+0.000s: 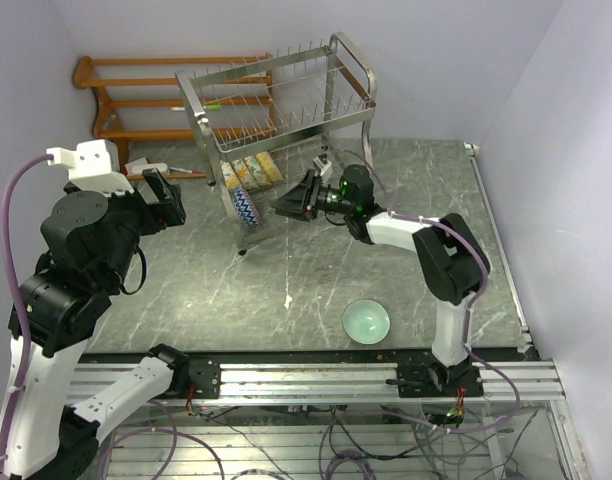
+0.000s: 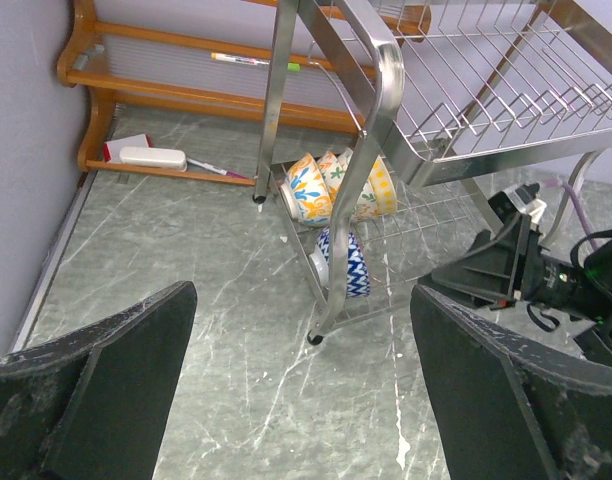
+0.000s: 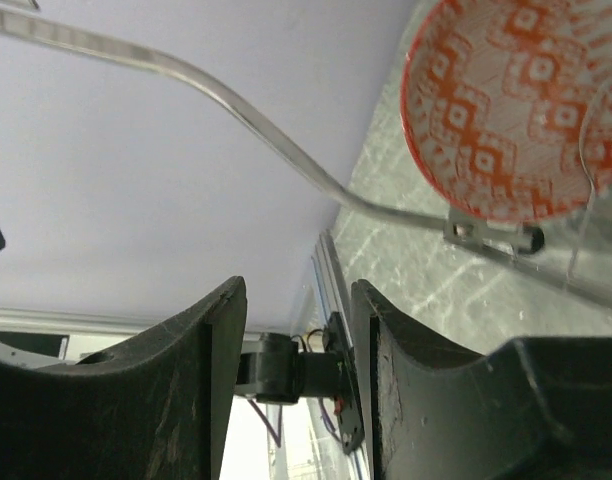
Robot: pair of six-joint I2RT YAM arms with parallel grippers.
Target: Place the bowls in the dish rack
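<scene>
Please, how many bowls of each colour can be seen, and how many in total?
Colourful patterned bowls: 4
Red-patterned bowl: 1
Pale mint green bowl: 1
Total: 6

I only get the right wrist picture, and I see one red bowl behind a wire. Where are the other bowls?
Observer: A plain mint bowl sits alone on the table, close to its near edge.
Operator: Are any put away already?
Observer: Yes. The left wrist view shows flowery bowls and a blue zigzag bowl standing on edge in the lower tier of the dish rack.
Operator: Is the other arm holding one?
Observer: No. The left tool is open and empty, off to the left of the rack.
</scene>
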